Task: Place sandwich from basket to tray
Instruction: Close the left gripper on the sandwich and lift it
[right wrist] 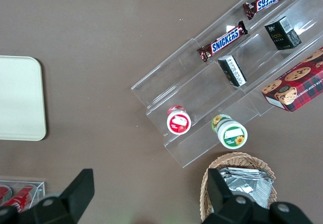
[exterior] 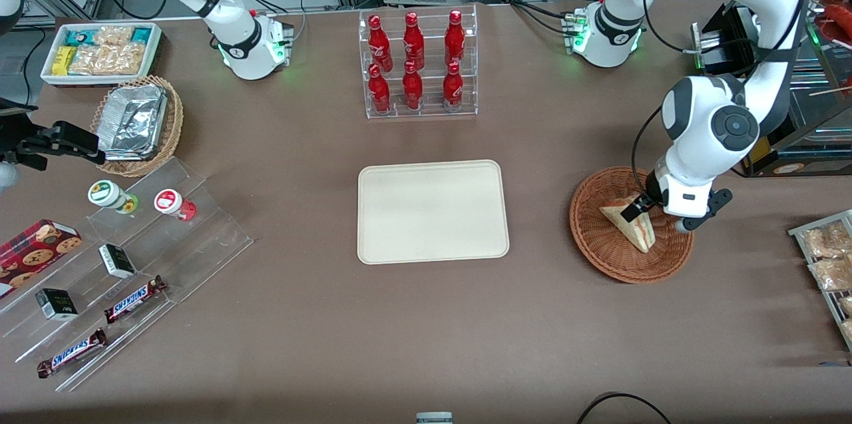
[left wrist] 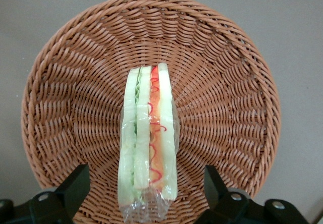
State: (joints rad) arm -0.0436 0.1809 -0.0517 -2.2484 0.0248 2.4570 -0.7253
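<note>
Inventory count:
- sandwich [exterior: 630,222]: one
- baskets [exterior: 602,247]: two
- tray [exterior: 432,212]: one
- gripper [exterior: 644,206], over the sandwich basket: one
- red bottles [exterior: 413,88]: six, in one clear rack
- Snickers bars [exterior: 134,299]: two
- small dark boxes [exterior: 117,260]: two
- round lidded cups [exterior: 111,195]: two
- cookie box [exterior: 33,253]: one

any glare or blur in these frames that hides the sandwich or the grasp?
Front view: even light; the gripper is low over the sandwich in the basket, partly covered by the arm; tray slightly washed out. Left wrist view: sharp; mild sheen on the sandwich wrap, fingers open either side, apart from it.
</note>
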